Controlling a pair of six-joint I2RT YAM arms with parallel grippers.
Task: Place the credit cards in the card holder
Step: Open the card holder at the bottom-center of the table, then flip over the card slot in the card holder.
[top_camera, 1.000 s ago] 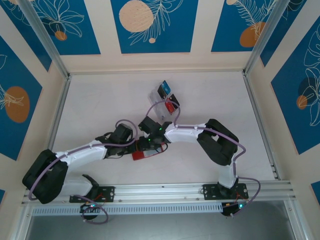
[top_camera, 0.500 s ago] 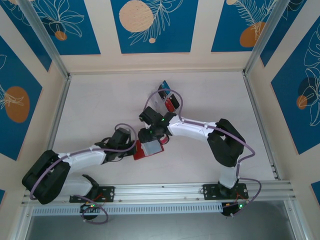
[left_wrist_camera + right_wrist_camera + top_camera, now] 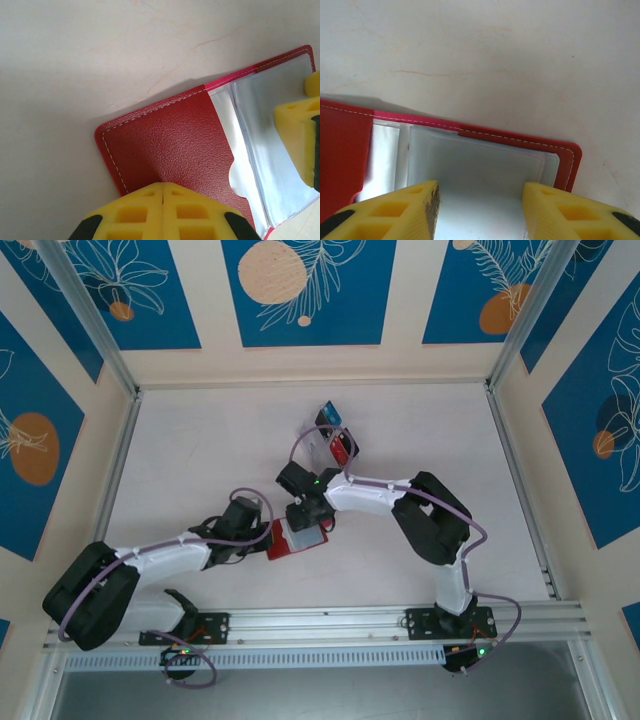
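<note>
open card holder (image 3: 170, 135) lies beneath left hand (image 3: 163, 207) and right hand (image 3: 480, 207).

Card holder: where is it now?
Top view: the card holder lies open at mid-table, between the left gripper and the right gripper.

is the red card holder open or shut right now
Open: the card holder lies spread flat, its grey lining exposed.

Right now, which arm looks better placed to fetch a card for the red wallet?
Probably the right. The right tool is open over the card holder, and that arm lies nearer the credit cards. The left tool is shut at the holder's flap.
</note>
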